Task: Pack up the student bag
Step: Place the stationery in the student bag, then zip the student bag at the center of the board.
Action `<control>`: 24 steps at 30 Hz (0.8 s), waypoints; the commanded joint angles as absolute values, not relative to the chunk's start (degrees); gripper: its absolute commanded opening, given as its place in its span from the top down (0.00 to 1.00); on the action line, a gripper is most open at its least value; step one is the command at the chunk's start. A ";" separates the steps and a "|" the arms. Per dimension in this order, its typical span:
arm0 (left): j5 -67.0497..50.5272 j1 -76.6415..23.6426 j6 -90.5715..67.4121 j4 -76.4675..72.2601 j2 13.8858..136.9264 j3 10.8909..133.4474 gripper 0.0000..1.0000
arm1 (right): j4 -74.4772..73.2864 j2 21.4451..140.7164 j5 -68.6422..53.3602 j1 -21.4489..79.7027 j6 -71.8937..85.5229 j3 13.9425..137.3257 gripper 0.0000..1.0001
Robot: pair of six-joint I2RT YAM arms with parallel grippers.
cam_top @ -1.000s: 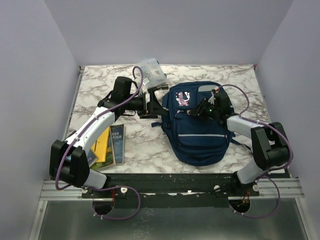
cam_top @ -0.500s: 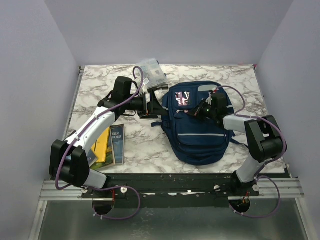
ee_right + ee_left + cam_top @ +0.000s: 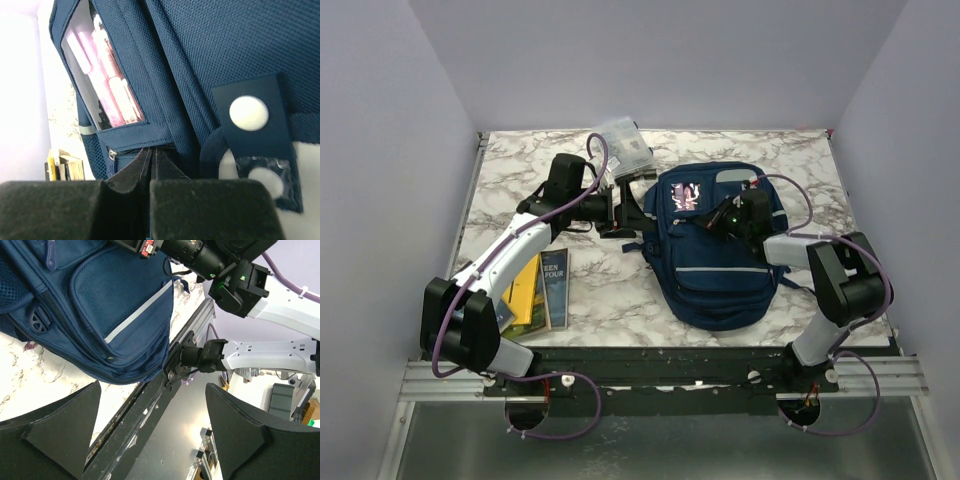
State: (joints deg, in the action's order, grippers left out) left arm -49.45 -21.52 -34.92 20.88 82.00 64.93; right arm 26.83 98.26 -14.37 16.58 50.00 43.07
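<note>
The student bag [image 3: 720, 270], a navy backpack with a grey trim line and a pink label [image 3: 685, 195], lies mid-table. My right gripper [image 3: 718, 216] rests on its upper front. In the right wrist view the right gripper [image 3: 155, 152] is shut, its tips against the bag [image 3: 210, 50] just under a clear-window pocket [image 3: 107, 75] holding pink items. Whether fabric is pinched does not show. My left gripper [image 3: 623, 208] hovers beside the bag's left edge. In the left wrist view that gripper [image 3: 150, 430] is open with nothing between its fingers [image 3: 55, 430], the bag [image 3: 100, 305] at upper left.
A small clear plastic pouch [image 3: 626, 147] lies at the back, behind the left gripper. Books [image 3: 542, 288] lie near the front left under the left arm. The table's front metal rail [image 3: 165, 390] runs below the bag's bottom edge. Walls close in on three sides.
The right gripper has shut and slid slightly left on the bag's upper front. The left arm has stayed where it was, still open.
</note>
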 commanded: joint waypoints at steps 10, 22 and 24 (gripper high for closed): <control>-50.51 -21.88 -35.96 21.82 85.81 65.99 0.21 | 17.32 84.82 -14.03 16.96 40.95 35.12 0.79; -27.76 -24.47 -32.11 29.64 93.21 73.91 0.27 | 3.32 70.55 -16.46 19.14 34.02 31.74 0.67; -25.87 -24.92 -34.05 28.69 95.99 75.71 0.28 | 3.25 68.00 -17.11 19.16 33.67 30.28 0.61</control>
State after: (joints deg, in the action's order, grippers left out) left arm -35.59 -24.16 -32.34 27.46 90.61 71.75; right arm 7.51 72.49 -15.70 18.81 36.95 32.86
